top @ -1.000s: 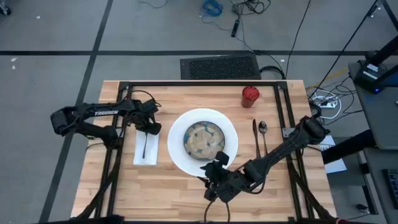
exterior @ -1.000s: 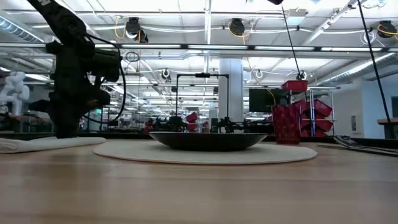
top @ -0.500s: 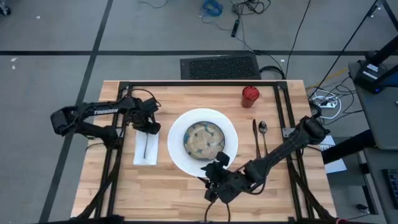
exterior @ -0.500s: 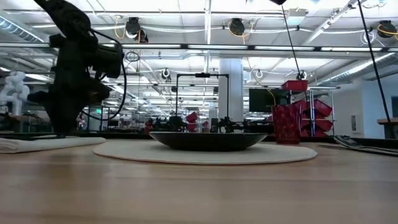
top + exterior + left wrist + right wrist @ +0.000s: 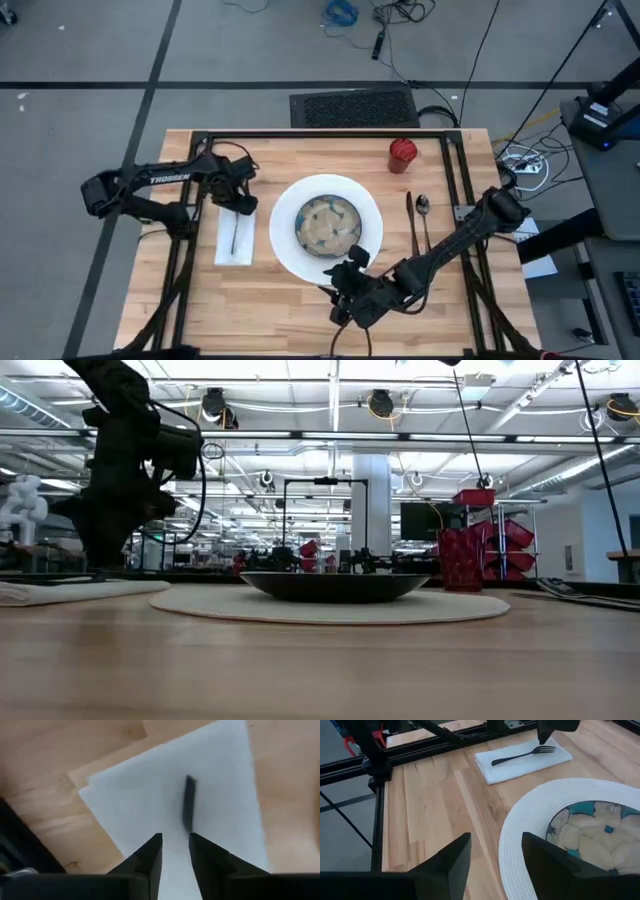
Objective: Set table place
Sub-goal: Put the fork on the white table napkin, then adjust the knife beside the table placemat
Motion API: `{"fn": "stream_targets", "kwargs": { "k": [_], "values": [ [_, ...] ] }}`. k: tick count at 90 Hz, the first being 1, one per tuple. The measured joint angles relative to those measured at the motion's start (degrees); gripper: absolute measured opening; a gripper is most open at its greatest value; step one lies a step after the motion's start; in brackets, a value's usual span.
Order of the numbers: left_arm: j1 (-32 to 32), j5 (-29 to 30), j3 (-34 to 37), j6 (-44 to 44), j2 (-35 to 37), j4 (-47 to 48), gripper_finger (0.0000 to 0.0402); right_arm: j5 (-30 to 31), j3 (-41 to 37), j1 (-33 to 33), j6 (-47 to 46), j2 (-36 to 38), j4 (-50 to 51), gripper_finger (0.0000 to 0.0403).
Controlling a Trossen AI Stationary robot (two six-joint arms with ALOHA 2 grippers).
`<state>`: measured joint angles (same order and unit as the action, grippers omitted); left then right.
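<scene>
High view shows the rectangular light wooden butcher-block table (image 5: 200,310) with its black metal rails, and nearly every piece of the place laid out around the large round white placemat (image 5: 290,250) at its middle. On that placemat sits the smaller speckled bowl (image 5: 327,223); the white cloth napkin (image 5: 222,250) lies just left of the placemat with the dark metal fork (image 5: 234,232) resting along it. Right of the placemat lie the metal knife (image 5: 411,222) and the metal spoon (image 5: 424,215) side by side, and the small red cup (image 5: 402,154) stands beyond the placemat to its upper right.

What has changed over the last second is small: the left gripper (image 5: 240,203) has drifted slightly up and away from the far end of the napkin, and in the low view it has risen a little. Its fingers (image 5: 150,857) are spread a narrow gap apart and hold nothing, with the fork lying free on the cloth beyond them. I judge the fork placed and the setting essentially complete.

The right gripper (image 5: 350,275) waits at the placemat's near edge, unmoved, fingers (image 5: 452,862) parted and empty.
</scene>
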<state>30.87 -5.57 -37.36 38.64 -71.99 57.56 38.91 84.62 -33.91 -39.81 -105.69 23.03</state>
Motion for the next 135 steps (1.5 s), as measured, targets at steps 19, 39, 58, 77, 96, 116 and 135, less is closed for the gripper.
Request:
{"fn": "stream_targets", "kwargs": {
  "k": [19,39,58,77,96,116,135],
  "values": [
    [-0.63,0.25,0.72,0.06,0.00,-0.17,0.0084,0.01,0.00,0.00,0.03,0.01,-0.01,0.0164],
    [-0.62,-2.38,-1.71,-0.44,0.00,0.79,0.0084,0.02,0.00,0.04,0.02,0.01,-0.01,0.0164],
    [-2.94,1.29,-1.93,0.24,0.00,-2.41,0.0084,0.03,0.00,0.11,0.09,0.02,-0.01,0.0164],
    [-3.91,2.69,0.17,1.40,-1.39,-2.66,0.0083,0.03,0.02,0.09,0.04,0.02,-0.07,0.0164],
    [-3.84,3.31,0.20,0.91,-1.42,-2.54,0.0084,0.03,0.02,0.07,0.09,0.04,0.03,0.0164],
    [-2.28,4.28,0.20,-0.47,-1.40,0.80,0.0083,0.05,0.02,0.07,-1.85,0.04,0.90,0.0164],
    [-2.05,2.50,-0.43,-2.94,-1.39,4.29,0.0083,-0.06,0.09,0.63,-13.05,0.26,13.96,0.0164]
  ]
}}
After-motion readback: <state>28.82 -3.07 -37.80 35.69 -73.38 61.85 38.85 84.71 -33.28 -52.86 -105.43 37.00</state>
